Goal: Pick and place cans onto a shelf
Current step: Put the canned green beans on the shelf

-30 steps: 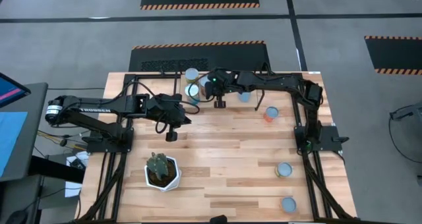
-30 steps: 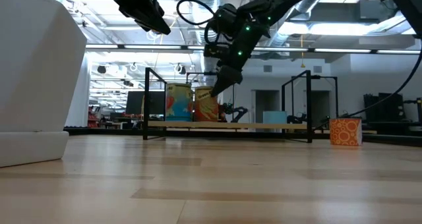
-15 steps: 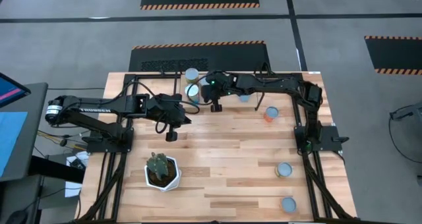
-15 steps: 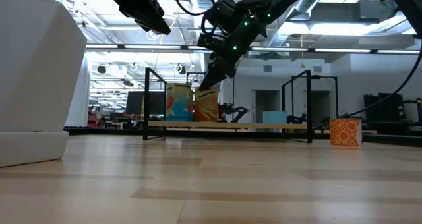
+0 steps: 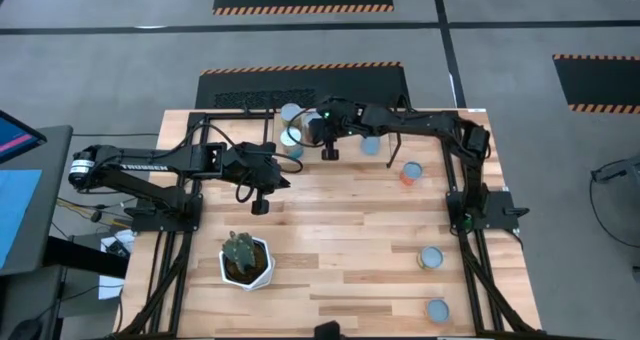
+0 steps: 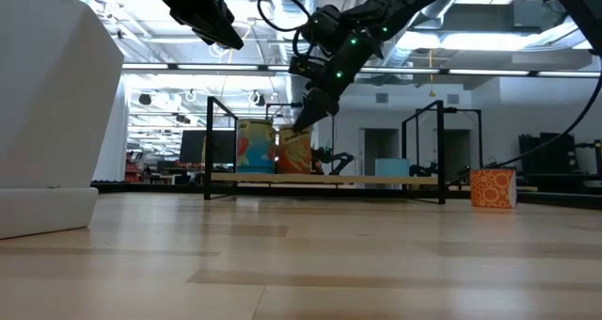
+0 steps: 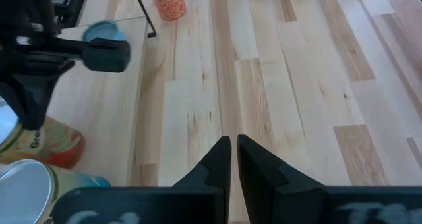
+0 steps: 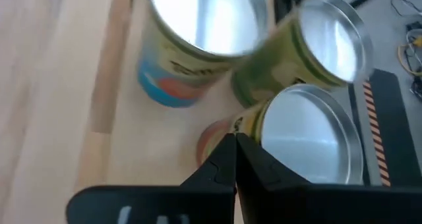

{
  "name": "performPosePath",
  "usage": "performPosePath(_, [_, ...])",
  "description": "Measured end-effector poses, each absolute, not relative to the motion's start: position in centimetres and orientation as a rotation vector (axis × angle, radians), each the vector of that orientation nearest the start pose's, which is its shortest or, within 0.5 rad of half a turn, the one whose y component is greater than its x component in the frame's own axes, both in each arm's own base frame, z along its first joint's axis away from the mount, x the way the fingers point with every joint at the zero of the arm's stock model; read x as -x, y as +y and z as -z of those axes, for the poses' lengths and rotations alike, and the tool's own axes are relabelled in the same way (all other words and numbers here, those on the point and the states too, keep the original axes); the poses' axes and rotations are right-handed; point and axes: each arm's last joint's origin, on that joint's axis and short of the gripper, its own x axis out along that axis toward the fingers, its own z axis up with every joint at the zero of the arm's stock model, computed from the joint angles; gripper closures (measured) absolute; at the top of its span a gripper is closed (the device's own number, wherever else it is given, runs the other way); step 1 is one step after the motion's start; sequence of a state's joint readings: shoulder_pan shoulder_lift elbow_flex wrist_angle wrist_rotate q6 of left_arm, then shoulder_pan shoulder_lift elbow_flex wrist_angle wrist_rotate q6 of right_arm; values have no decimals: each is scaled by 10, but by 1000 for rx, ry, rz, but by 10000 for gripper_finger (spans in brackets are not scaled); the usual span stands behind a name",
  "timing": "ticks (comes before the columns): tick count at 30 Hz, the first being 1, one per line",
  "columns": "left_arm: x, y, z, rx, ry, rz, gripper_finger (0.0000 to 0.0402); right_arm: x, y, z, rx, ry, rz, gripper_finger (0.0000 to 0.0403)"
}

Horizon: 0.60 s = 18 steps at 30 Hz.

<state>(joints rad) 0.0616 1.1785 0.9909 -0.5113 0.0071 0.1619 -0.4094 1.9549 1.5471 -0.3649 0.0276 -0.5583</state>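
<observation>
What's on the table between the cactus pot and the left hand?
Nothing: in the high view, only bare wooden tabletop lies between the cactus pot and the left hand.

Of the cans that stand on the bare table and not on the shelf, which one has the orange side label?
It is the can nearest the shelf, just off its right end. Its side is orange, while the other two cans stand farther toward the table's front right corner.

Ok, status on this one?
Right claw shut, empty, over the shelf beside the cans. Left claw shut, waiting mid-table. Nothing in the way.
</observation>
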Motion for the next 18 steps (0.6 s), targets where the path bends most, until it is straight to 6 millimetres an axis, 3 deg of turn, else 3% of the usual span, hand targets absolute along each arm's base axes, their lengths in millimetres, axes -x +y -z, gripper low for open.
performPosePath(18, [-245, 15, -298, -131, 701, 4, 383, -393, -192, -239, 358, 863, 231, 384])
